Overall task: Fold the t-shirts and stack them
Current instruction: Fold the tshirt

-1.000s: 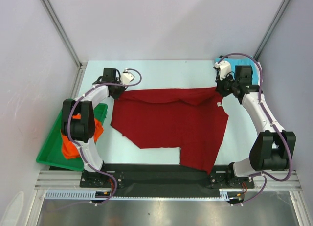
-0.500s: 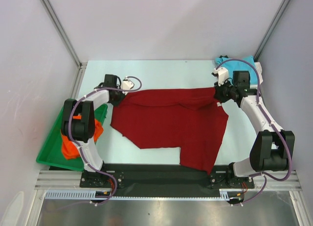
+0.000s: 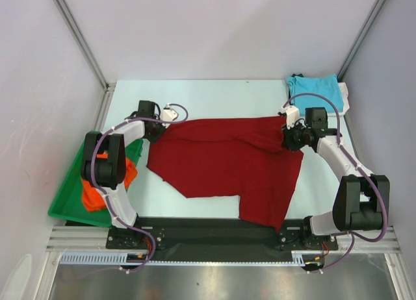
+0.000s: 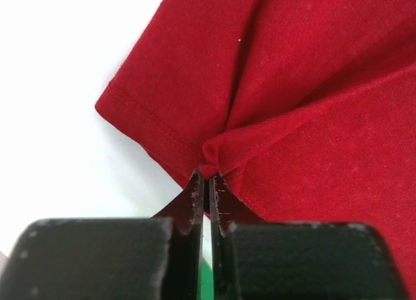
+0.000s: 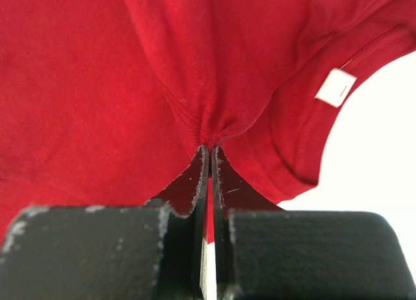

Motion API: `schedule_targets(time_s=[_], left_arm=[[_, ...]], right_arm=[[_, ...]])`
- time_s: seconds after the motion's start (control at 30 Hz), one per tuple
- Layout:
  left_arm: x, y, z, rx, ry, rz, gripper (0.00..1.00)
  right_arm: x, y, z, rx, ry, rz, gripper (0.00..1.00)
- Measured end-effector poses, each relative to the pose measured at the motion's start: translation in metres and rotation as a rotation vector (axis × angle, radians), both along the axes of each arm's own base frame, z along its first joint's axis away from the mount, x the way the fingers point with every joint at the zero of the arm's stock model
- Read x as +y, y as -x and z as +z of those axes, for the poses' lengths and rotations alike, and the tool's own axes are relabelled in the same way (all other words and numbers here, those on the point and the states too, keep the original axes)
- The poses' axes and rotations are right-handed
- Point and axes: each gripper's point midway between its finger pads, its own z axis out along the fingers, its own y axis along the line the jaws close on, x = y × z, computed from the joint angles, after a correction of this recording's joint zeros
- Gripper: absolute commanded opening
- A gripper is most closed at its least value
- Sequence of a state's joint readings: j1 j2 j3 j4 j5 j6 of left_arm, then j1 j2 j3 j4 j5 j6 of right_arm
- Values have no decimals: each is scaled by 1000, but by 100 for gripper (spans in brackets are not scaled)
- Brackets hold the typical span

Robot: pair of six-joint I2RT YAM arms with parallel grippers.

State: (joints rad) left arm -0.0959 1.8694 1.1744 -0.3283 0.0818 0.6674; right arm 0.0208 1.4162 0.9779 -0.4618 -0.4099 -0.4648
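The dark red t-shirt (image 3: 227, 163) is lying spread across the middle of the table (image 3: 221, 95). The left gripper (image 4: 207, 183) is pinching a fold at the shirt's far-left corner; the right gripper (image 5: 209, 158) is pinching a fold near its white label (image 5: 335, 87). The turquoise t-shirt (image 3: 315, 91) is sitting at the table's far-right corner; the orange t-shirt (image 3: 90, 197) is lying in the green tray (image 3: 64, 212) at the left edge.

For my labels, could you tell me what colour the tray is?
The tray is green; top view.
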Motion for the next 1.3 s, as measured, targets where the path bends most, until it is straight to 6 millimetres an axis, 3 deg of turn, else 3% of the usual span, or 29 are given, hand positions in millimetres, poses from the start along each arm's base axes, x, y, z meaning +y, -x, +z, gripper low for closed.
schedule_targets(time_s=[0.1,0.17,0.47,0.63,0.8,0.93,1.07,1.13,1.17,1.27,1.3], left_arm=[[1,0,2,-3,-7,-7,41],[3,1,6,-4,-12,-13,48],[-5,16,39,-14,27,-29,51],[-30,14,54,-11,84,-54,55],[-49,3,71,-14,152,-30,50],[-48,2,70,24,186,33,53],[-47,-2,74,112,257,116,50],[-47,-13,81,114,304,146,44],[-48,-16,83,116,323,158,33],[-48,-9,82,160,361,181,14],[-49,-5,80,183,368,183,12]], right_arm=[[0,8,-11,29,1,3,0],[1,12,-15,44,0,5,0],[4,14,-15,51,-15,13,0],[4,12,-12,43,-17,11,0],[5,2,0,10,-24,4,0],[6,-4,9,-12,-28,3,0],[6,-5,11,-17,-27,3,0],[6,-5,10,-16,-27,3,0],[6,-5,10,-14,-28,3,0],[6,-6,8,-7,-27,3,0],[5,-7,7,-3,-27,2,0]])
